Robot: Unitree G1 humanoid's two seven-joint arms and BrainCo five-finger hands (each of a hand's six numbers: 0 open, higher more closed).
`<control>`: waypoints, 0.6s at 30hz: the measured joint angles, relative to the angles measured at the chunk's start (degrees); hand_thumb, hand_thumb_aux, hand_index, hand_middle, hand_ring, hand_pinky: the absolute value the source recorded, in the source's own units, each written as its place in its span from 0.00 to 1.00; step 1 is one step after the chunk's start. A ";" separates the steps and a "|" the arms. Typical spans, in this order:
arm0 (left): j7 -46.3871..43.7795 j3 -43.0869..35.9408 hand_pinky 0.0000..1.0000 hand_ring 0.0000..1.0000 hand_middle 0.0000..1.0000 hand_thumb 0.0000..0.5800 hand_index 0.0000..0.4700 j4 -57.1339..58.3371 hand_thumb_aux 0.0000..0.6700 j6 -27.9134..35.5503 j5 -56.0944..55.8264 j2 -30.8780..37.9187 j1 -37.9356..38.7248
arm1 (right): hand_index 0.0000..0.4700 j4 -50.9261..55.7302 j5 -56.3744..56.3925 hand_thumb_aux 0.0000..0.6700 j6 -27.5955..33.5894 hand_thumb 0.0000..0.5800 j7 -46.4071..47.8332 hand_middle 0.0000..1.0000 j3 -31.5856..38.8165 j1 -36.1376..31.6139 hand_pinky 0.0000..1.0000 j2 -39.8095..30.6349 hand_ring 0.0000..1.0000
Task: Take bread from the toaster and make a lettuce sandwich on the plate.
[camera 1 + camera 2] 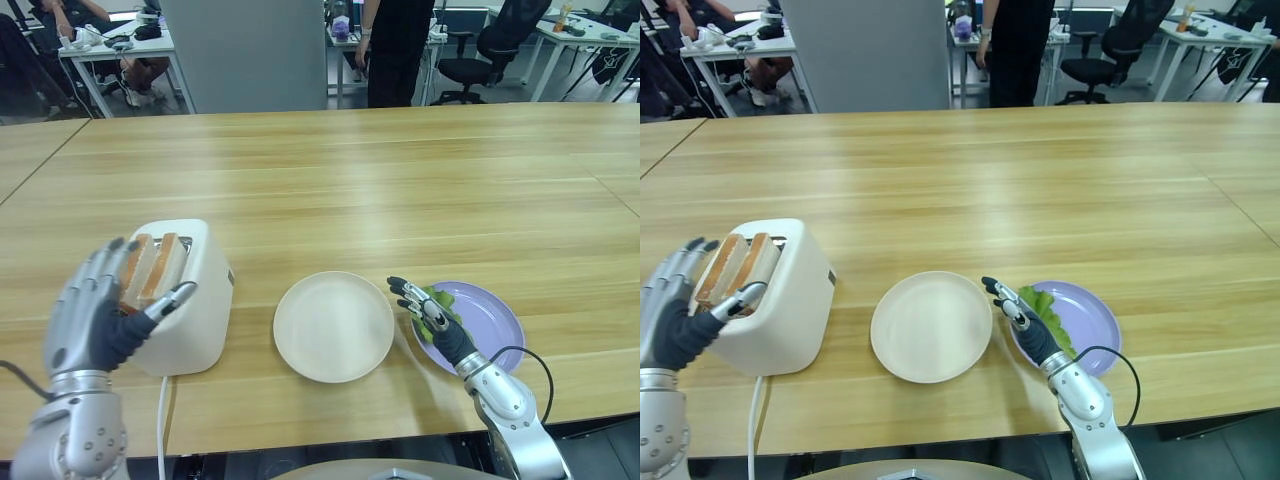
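- Toaster (195,310) near-left on wooden table (400,180), two bread slices (155,265) standing upright in its slots.
- Left hand (90,320) at toaster's left side, fingers (100,268) uncurled and spread beside the slices, thumb lying over toaster top in front of them. Contact with bread: cannot tell.
- Cream plate (333,350) just right of toaster.
- Purple plate (495,315) just right of cream plate, lettuce (1045,303) on its left part.
- Right hand (430,315) above lettuce at purple plate's near-left edge, fingers straight, close together, gripping nothing.

Wood-grain table (400,180), matt plate (333,325)
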 measured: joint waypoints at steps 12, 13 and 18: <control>-3.64 6.23 0.00 0.00 0.00 0.00 0.00 8.20 0.00 0.56 8.50 2.75 -0.46 | 0.00 -0.47 -0.47 0.00 0.00 0.00 -0.99 0.00 -0.06 1.44 0.00 0.20 0.00; -3.62 6.23 0.00 0.00 0.00 0.00 0.00 8.98 0.00 0.35 8.92 2.90 -0.54 | 0.00 -0.48 -0.47 0.00 0.00 0.00 -1.02 0.00 -0.07 1.51 0.00 0.20 0.00; -2.70 6.18 0.00 0.00 0.00 0.00 0.00 12.59 0.00 -0.23 12.70 3.04 -0.55 | 0.00 -0.59 -0.26 0.00 0.01 0.00 -1.06 0.00 -0.76 1.61 0.00 0.04 0.00</control>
